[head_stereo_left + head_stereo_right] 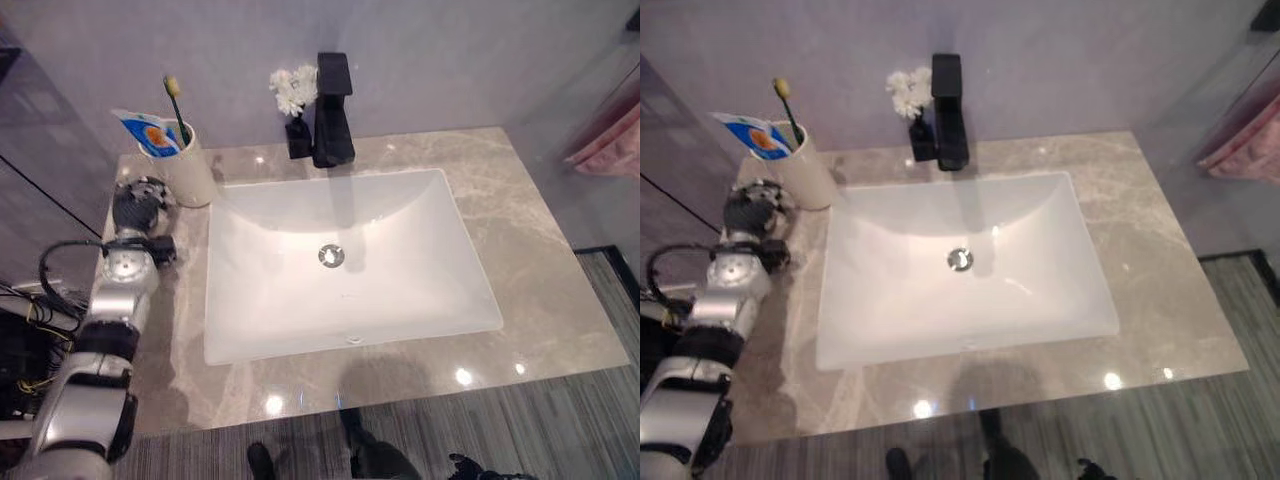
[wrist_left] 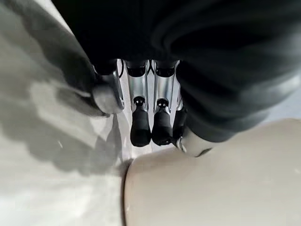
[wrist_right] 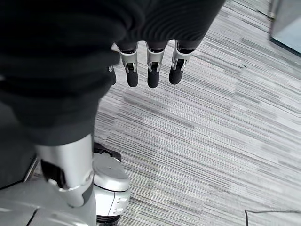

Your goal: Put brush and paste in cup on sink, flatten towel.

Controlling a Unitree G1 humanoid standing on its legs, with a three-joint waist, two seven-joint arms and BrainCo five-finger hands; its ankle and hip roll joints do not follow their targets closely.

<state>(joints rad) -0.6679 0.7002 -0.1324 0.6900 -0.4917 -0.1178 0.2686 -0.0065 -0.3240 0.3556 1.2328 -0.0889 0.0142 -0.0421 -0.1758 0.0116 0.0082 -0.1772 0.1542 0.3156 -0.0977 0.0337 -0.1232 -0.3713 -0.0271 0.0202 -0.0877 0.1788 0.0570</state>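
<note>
On counter's left rear corner, cup (image 1: pixel 190 163) already holds brush (image 1: pixel 174 100) and paste (image 1: pixel 147 132); left hand (image 1: pixel 137 203) just beside cup, fingers relaxed, empty; pink towel (image 1: pixel 610 145) at far right untouched; right hand (image 3: pixel 149 70) relaxed, empty

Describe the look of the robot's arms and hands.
The left arm is silver-grey, built of rounded segments with black joints. The left hand has a dark ribbed cover and silver fingers ending in dark tips. The right hand looks the same: dark ribbed cover, silver dark-tipped fingers.
</note>
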